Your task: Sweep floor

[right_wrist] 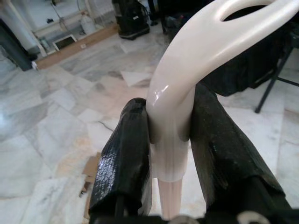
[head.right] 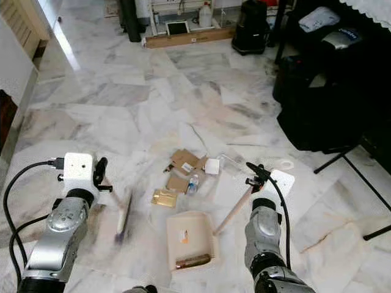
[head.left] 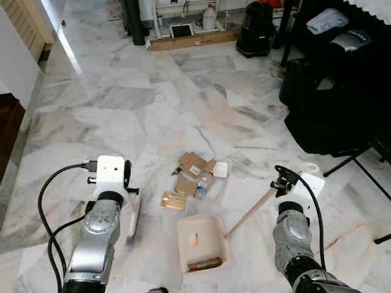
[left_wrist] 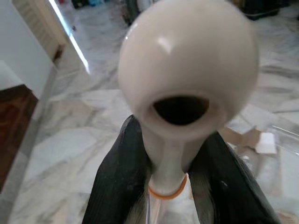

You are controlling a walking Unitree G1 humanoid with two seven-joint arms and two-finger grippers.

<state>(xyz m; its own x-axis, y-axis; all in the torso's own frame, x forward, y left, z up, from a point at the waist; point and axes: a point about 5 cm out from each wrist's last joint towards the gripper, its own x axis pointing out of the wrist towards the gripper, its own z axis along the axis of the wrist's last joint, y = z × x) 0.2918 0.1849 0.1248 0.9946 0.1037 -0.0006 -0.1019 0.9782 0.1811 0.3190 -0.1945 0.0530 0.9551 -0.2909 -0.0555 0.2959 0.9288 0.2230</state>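
On marble floor (head.left: pixel 122 104), the left gripper (left_wrist: pixel 174 186) clamps a brush (head.right: pixel 122 218). The right gripper (right_wrist: pixel 170 158) grips the dustpan (head.left: pixel 200 243) handle, near cardboard scraps (head.left: pixel 192 163).

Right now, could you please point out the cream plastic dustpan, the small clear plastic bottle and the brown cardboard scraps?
Cream plastic dustpan (head.left: pixel 201 235): left eye view, bare inner floor.
Small clear plastic bottle (head.left: pixel 201 187): left eye view, mid-body.
Brown cardboard scraps (head.left: pixel 193 163): left eye view, largest folded piece.

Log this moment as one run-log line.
left gripper: shut on brush | right gripper: shut on dustpan handle | litter: unswept
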